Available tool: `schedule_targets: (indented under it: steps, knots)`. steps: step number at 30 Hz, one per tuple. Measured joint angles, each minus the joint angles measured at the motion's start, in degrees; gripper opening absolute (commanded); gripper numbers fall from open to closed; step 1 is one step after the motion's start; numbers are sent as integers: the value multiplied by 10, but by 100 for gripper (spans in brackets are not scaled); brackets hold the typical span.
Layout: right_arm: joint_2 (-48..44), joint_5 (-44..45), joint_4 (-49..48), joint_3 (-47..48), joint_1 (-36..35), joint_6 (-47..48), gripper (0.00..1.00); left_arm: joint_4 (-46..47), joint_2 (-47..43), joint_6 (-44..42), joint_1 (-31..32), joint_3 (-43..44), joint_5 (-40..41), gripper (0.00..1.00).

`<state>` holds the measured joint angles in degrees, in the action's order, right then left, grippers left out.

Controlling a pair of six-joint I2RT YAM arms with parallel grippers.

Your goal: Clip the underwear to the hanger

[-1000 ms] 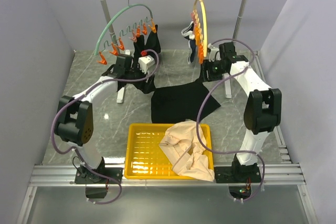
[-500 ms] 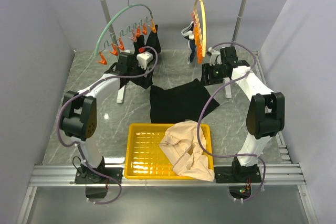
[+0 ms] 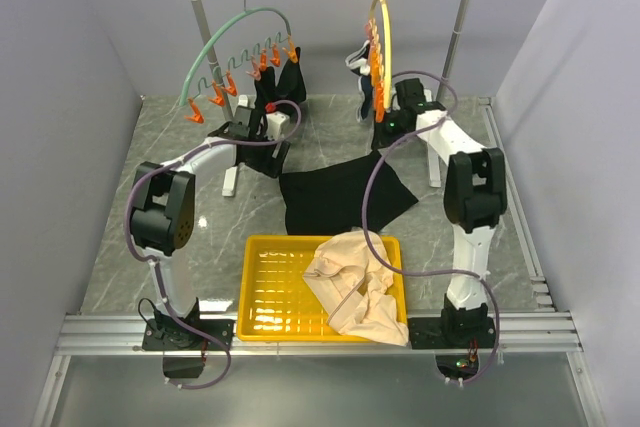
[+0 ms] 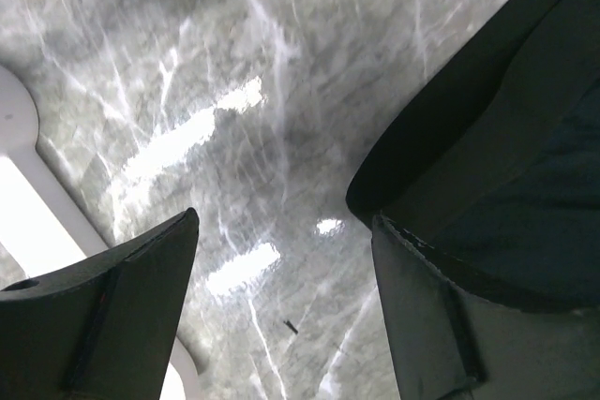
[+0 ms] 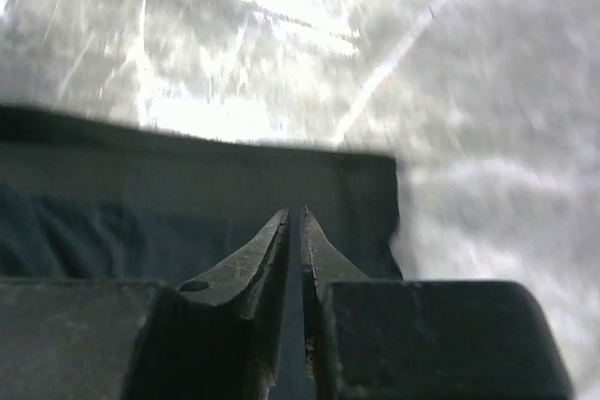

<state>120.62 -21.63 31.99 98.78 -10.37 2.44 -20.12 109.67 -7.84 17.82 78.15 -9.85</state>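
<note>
The black underwear [image 3: 340, 195] lies spread flat on the marble table, in front of the rack. The pale yellow hanger [image 3: 386, 27] with orange clips [image 3: 377, 67] hangs from the rail at the right. My right gripper [image 3: 385, 143] is low at the underwear's far right corner. In the right wrist view its jaws [image 5: 294, 213] are shut above the underwear, with none of it between them. My left gripper [image 3: 270, 152] stands open beside the far left corner. In the left wrist view [image 4: 283, 220] bare marble lies between its fingers and the underwear [image 4: 506, 138] is at the right finger.
A yellow tray [image 3: 262, 287] near the front holds a beige garment [image 3: 355, 282]. A green hanger [image 3: 235, 25] with orange clips and a dark garment [image 3: 285, 77] hangs at the left. A navy garment [image 3: 365, 87] hangs by the yellow hanger. The white rack foot [image 4: 28, 213] is close to my left gripper.
Both arms have moved lower and slightly left. The right gripper has closed at the underwear's far right corner. The underwear has shifted slightly left.
</note>
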Motion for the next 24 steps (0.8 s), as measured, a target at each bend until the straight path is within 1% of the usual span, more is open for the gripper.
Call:
schedule_targets:
  steps: [4, 8, 12, 17, 20, 23, 24]
  knots:
    - [65, 13, 10, 66, -14, -12, 16, -13, 0, -3, 0, 0, 10, 81]
    - [127, 47, 48, 132, -15, -15, 16, -20, 0, -19, -3, -1, 23, 83]
    - [151, 78, 79, 149, -12, -15, 15, -22, -3, -38, -10, -6, 37, 83]
    - [151, 99, 92, 153, -12, -14, 16, -31, -21, -63, -22, -26, 51, 83]
    - [145, 95, 86, 143, -12, -12, 20, -39, -32, -79, -24, -37, 52, 82]
    - [121, 75, 72, 106, -11, -9, 33, -54, -41, -95, -24, -39, 36, 82]
    - [108, 65, 66, 87, -11, -6, 40, -59, -45, -101, -24, -39, 26, 82]
